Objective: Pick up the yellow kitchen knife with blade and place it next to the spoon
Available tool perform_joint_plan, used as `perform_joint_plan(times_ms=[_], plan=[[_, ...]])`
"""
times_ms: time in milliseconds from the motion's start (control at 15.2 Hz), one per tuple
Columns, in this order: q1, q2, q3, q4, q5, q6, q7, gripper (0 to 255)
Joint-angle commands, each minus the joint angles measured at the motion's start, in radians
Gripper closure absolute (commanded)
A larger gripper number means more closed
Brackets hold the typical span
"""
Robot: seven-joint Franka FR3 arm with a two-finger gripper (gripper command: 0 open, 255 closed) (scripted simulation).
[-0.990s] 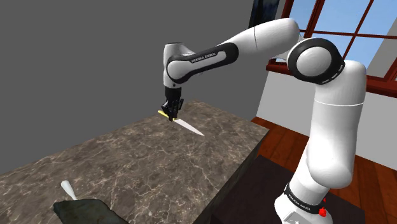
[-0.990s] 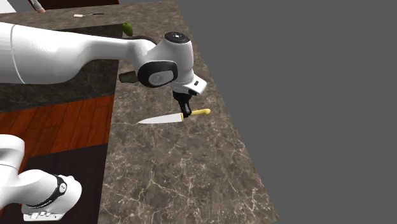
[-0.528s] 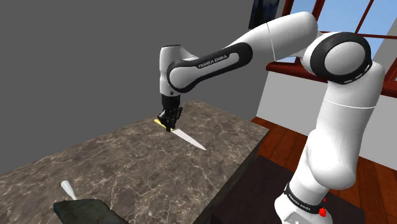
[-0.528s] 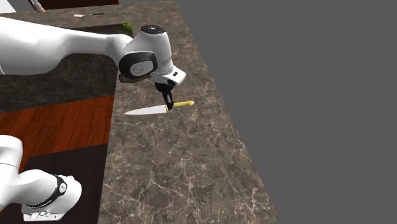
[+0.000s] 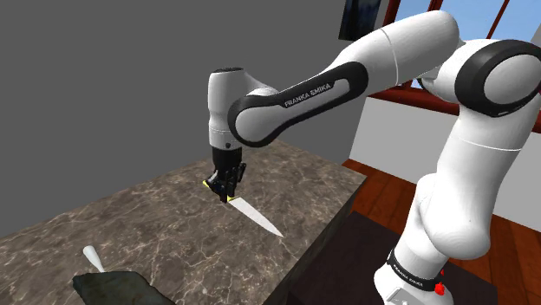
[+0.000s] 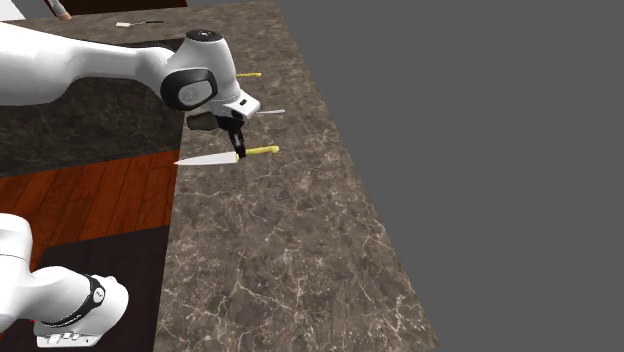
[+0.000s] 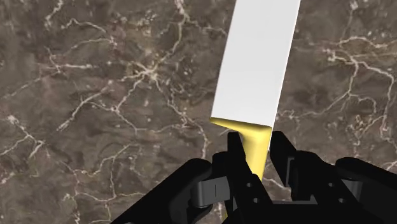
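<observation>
The black gripper point(image 5: 227, 184) pinches the knife point(image 5: 257, 217) by its yellow handle, right where the handle meets the white blade. In the wrist view the two fingers point(image 7: 234, 147) press on each side of the yellow handle, and the knife point(image 7: 257, 63) sticks out away from the hand with its wide white blade. The knife looks lifted up off the dark stone counter point(image 5: 165, 230), and its tip tilts down a bit toward the counter's near edge. In the second exterior view the knife point(image 6: 212, 158) hangs by the left edge of the counter point(image 6: 280, 260), and its tip pokes out over the brown wood floor point(image 6: 90, 200). The white spoon point(image 5: 93, 257) lies well apart from the knife, at the shoulder view's lower left, next to a dark lump point(image 5: 113, 286)
</observation>
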Motion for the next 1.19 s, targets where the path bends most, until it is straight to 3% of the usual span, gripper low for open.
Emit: perform_joint_plan(times_ms=[0,264,1122], plan=[[0.024,-0.015,0.022,-0.010,0.003,-0.004,0.046,255],[0.072,-0.029,0.068,-0.027,0.005,0.002,0.139,255],[0.077,0.053,0.068,-0.116,-0.026,0.169,0.158,255]])
